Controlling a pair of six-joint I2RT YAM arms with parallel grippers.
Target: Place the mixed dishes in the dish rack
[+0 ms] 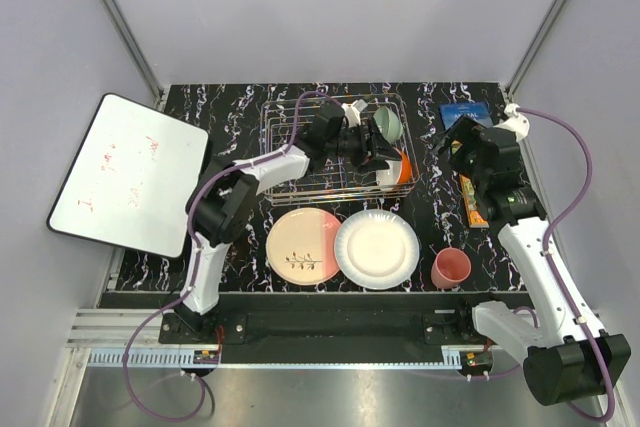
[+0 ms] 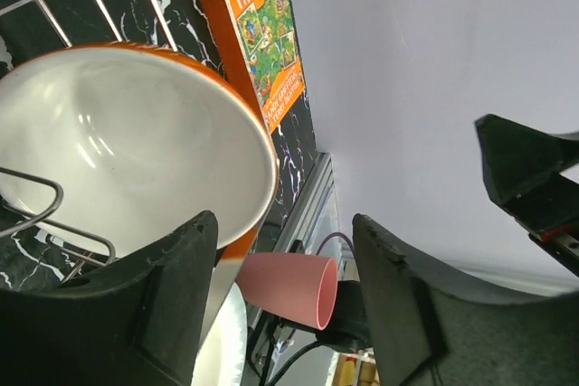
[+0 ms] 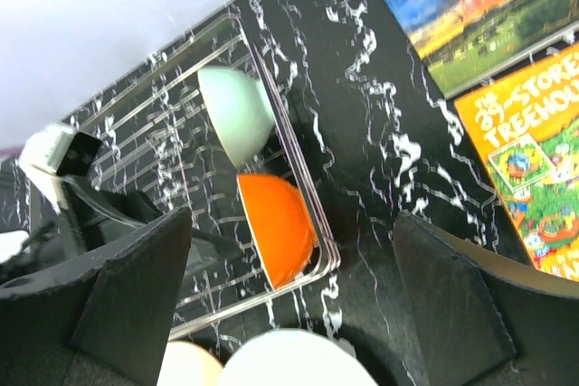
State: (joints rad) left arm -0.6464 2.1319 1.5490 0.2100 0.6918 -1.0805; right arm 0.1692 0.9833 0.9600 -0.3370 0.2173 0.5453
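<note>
Already two bowls stand on edge at the right end of the rack [image 1: 280, 122]: the green bowl [image 1: 388, 125] and, nearer the arm bases, the orange bowl [image 1: 402, 169]. The left pincer [image 2: 283, 232], reaching across the rack, hovers there with fingers apart and empty. Two plates, pink [image 1: 303, 246] and white [image 1: 377, 248], lie flat on the worktop [image 1: 220, 112] between rack and bases. The pink cup [image 1: 451, 268] beside them looks nearer the right pincer [image 3: 291, 223], which hangs open over the books [image 1: 466, 113].
</note>
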